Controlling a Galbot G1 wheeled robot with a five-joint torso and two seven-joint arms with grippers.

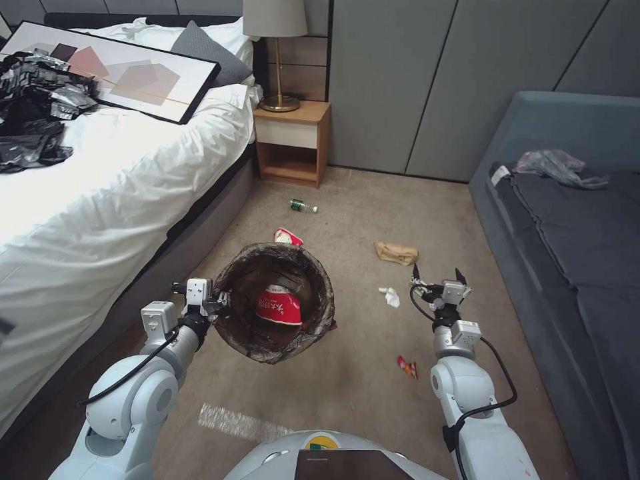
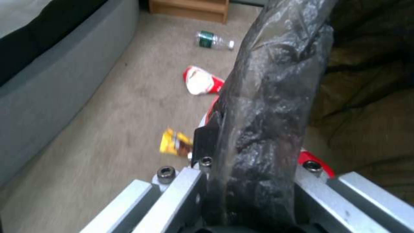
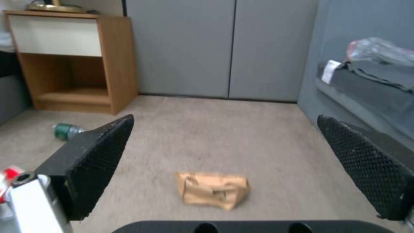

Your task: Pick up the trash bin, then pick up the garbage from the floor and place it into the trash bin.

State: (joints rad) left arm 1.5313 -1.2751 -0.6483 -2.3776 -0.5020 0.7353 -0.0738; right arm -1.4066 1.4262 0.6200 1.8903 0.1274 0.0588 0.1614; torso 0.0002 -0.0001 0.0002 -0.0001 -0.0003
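Observation:
My left gripper [image 1: 223,301] is shut on the rim of the trash bin [image 1: 237,327], a round bin with a dark liner [image 2: 267,97], held above the carpet. A red-and-white cup [image 1: 279,307] lies inside it. My right gripper [image 1: 437,275] hangs open with nothing in it, above the floor and facing the tan paper bag [image 3: 213,191] [image 1: 396,253]. Garbage on the carpet: a white tissue [image 1: 389,296], a red wrapper [image 1: 407,367], another red-and-white cup [image 2: 201,81] [image 1: 287,236], a small clear bottle [image 1: 303,206] [image 2: 214,40], and a yellow snack wrapper [image 2: 174,142].
A white bed [image 1: 100,180] with a framed picture [image 1: 113,70] and black-and-silver bags [image 1: 37,107] runs along the left. A wooden nightstand [image 1: 291,143] with a lamp stands at the back. A grey sofa [image 1: 573,253] with a translucent bag [image 1: 557,165] bounds the right.

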